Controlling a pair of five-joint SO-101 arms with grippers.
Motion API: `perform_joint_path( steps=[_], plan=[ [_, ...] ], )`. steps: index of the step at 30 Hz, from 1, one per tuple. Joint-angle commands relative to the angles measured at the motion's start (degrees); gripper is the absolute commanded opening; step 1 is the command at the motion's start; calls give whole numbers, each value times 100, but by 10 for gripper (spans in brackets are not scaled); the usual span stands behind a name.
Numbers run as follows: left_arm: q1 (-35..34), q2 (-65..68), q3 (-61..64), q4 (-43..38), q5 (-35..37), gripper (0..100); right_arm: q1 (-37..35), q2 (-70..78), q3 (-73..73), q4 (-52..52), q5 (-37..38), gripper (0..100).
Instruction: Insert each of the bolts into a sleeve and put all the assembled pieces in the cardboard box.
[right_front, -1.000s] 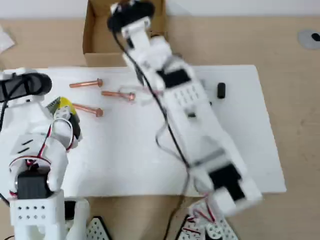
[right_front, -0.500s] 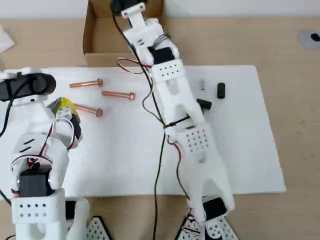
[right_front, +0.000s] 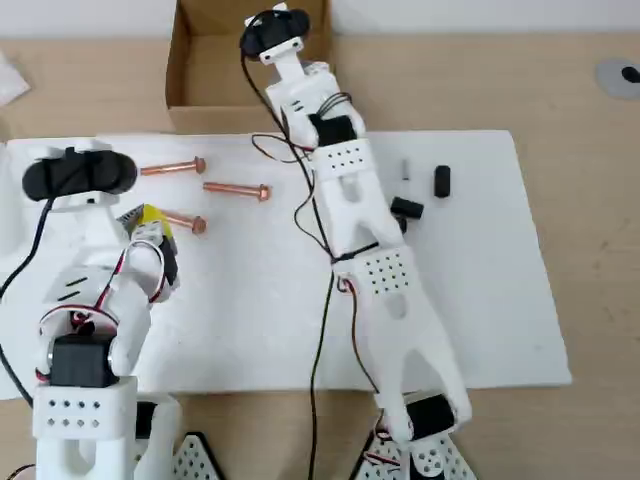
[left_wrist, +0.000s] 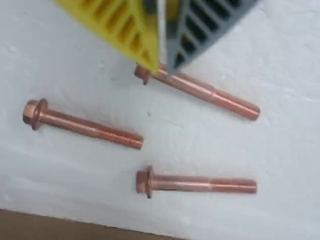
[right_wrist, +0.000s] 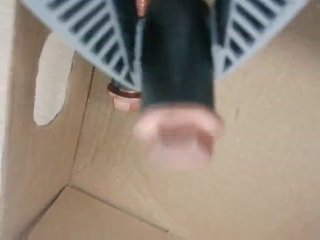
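Brown cardboard box (right_wrist: 260, 165) walls surround my right pincer (right_wrist: 172, 75). It pinches a smooth black sleeve (right_wrist: 175, 50) lengthwise, a copper bolt head (right_wrist: 177, 132) poking from its end. By my judgement, the box floor lies just beneath. A second copper head (right_wrist: 122, 97) rests inside. My left pincer (left_wrist: 162, 62), ribbed tips pressed together, hangs over the nearest loose bolt (left_wrist: 200, 90) on the white foam sheet (left_wrist: 280, 165).

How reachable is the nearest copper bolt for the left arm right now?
Probably yes: the left gripper sits shut over the head end of that copper bolt, with nothing between; the other two bolts lie apart.
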Motion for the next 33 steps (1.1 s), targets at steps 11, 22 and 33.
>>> perform_joint_path(
  steps=[11,22,33],
  plan=[
    [62,40,-105,-105,-466,94,-277,-1174,-963,1829,-79,239],
    [-97,2316,-1829,299,-3103,105,505,-2695,-963,3947,492,237],
    [-237,5947,-4967,1407,-4941,104,743,-4224,-927,5987,1486,236]
  ],
)
